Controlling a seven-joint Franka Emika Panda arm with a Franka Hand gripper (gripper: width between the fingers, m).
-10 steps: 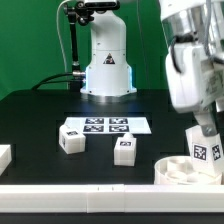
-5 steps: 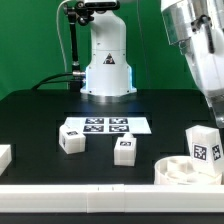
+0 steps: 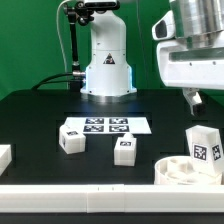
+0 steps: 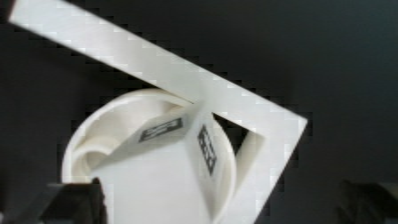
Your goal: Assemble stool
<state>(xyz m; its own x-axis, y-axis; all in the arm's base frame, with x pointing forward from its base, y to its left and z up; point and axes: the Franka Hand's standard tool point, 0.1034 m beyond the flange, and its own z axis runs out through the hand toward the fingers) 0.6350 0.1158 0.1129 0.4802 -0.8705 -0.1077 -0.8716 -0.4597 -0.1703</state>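
The round white seat disc lies at the front of the exterior view's right. One white tagged leg stands upright in it. Two more tagged legs lie loose on the black table. My gripper hangs above the standing leg, apart from it, open and empty. In the wrist view the seat and the tagged leg lie below my gripper. Its dark fingertips are spread wide at the picture's edge.
The marker board lies mid-table before the robot base. A plain white block sits at the exterior view's left edge. A white angled rail corners round the seat, and a white rail runs along the front.
My gripper has let go of the leg standing in the seat and risen a little. The leg stays upright. The other parts have not moved.
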